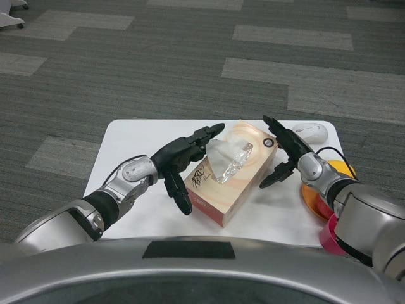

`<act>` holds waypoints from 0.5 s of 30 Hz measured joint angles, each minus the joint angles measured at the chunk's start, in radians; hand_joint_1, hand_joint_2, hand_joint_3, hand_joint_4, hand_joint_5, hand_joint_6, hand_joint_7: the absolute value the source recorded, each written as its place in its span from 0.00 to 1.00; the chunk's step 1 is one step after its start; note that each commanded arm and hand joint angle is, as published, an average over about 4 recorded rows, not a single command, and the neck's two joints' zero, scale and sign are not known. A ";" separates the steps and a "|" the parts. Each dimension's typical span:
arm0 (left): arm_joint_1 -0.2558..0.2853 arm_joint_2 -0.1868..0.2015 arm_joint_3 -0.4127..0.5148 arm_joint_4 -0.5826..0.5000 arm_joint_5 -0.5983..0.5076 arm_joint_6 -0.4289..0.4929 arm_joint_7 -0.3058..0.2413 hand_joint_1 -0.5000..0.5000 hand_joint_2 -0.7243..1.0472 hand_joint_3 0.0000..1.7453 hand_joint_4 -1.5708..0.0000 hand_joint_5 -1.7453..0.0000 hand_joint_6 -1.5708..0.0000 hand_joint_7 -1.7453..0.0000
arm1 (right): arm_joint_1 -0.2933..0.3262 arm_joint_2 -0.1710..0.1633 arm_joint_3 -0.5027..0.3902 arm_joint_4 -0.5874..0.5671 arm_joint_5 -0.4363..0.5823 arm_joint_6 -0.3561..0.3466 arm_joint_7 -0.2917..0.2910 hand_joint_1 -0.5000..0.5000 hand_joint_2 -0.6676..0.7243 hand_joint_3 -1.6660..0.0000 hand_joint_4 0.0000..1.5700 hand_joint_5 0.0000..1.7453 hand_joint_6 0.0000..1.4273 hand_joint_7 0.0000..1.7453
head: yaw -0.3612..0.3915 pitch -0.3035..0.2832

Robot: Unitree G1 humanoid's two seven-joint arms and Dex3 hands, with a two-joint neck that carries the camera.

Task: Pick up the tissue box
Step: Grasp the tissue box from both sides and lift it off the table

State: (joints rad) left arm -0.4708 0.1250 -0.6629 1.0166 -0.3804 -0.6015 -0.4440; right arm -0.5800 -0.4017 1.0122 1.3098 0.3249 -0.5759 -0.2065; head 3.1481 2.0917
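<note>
Tissue box [229,175] lying on white counter [139,142] between both hands. Left hand [179,159] hovering at its left edge, fingers apart; right hand [283,151] flanking right side, fingers spread, gripping nothing.

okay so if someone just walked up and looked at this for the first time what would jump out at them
Most striking is the wood-patterned tissue box lying at an angle in the middle of the white table, a tissue poking from its top. The two black hands flank it with fingers spread: the left hand against its left side, the right hand at its right side. An orange object and a white mouse sit at the table's right edge.
</note>
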 measured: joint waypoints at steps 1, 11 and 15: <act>0.000 0.000 0.000 0.000 0.000 0.000 0.000 1.00 0.25 0.05 1.00 1.00 1.00 1.00 | 0.000 0.000 0.000 -0.001 0.000 0.000 0.000 0.08 0.34 0.90 0.36 0.17 0.00 0.04 | 0.000 0.000; -0.001 -0.002 -0.001 0.000 0.002 0.000 0.000 1.00 0.25 0.05 1.00 1.00 1.00 1.00 | 0.000 -0.001 0.000 -0.012 0.000 0.000 0.000 0.08 0.32 0.90 0.38 0.18 0.00 0.04 | 0.004 0.000; -0.001 -0.003 0.000 0.001 0.002 0.000 0.000 1.00 0.25 0.05 1.00 1.00 1.00 1.00 | 0.000 -0.006 0.000 -0.027 0.000 0.001 -0.001 0.08 0.32 0.90 0.38 0.22 0.00 0.04 | 0.004 0.000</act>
State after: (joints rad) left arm -0.4720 0.1224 -0.6632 1.0172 -0.3788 -0.6015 -0.4438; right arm -0.5800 -0.4075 1.0125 1.2826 0.3248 -0.5753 -0.2071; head 3.1519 2.0914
